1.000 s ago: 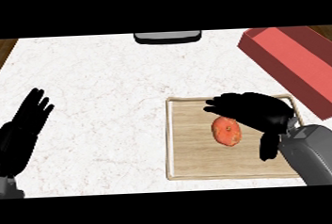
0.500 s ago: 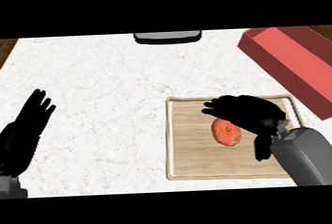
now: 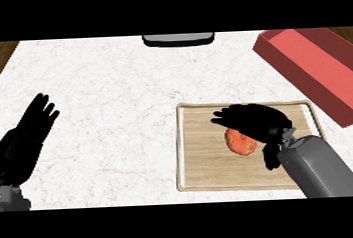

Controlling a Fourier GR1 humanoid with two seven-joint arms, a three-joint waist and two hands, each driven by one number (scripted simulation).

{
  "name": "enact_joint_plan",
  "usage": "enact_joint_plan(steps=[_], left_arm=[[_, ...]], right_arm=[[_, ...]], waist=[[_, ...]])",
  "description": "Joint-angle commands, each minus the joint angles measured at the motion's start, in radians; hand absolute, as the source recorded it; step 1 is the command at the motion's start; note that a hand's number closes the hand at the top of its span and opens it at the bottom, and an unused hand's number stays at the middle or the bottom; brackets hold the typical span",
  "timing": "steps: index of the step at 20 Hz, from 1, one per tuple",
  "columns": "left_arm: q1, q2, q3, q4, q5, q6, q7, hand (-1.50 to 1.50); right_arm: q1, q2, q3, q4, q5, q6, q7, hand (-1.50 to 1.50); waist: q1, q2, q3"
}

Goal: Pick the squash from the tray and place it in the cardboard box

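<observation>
At 8 o'clock the left hand [image 3: 25,142] rests open, fingers straight, above the table [image 3: 111,84]. At 4 o'clock the right hand [image 3: 257,120] arches over the squash [image 3: 239,142], which lies mid-tray [image 3: 203,165]. Its fingers are spread and not closed on it. The grasp seems to be the step in hand. The next move calls for closing round the squash, lifting, and carrying it toward the box [image 3: 318,70] at 2 o'clock.

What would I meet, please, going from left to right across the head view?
In order: left hand → dark grey object at the far edge → squash on the tray → red box. The right hand overlaps the squash, so it is left out.
</observation>
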Motion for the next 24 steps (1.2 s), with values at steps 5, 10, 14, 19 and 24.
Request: enact_joint_plan(steps=[5,10,14,19,24], left_arm=[[0.006,0.004,0.045,-0.018,0.017,-0.038,0.026,0.00],[-0.099,-0.020,0.025,0.025,-0.017,0.013,0.085,0.00],[-0.012,-0.038,0.031,0.067,-0.030,-0.045,-0.049,0.00],[0.010,-0.032,0.038,-0.053,-0.016,-0.037,0.045,0.00],[-0.012,0.000,0.095,0.040,0.002,-0.085,-0.007,0.00]], right_arm=[[-0.018,0.049,-0.011,0.148,0.085,-0.098,-0.058,-1.50],[-0.031,0.064,-0.023,0.125,0.107,-0.054,-0.058,-1.50],[0.035,0.061,-0.020,0.111,0.101,-0.179,-0.146,1.50],[-0.019,0.054,-0.063,0.171,0.117,-0.180,-0.211,1.50],[-0.057,0.079,-0.079,0.186,0.139,-0.186,-0.220,1.50]], waist=[[0.002,0.001,0.000],[-0.002,0.000,0.000],[-0.002,0.000,0.000],[0.002,0.000,0.000],[0.001,0.000,0.000]])
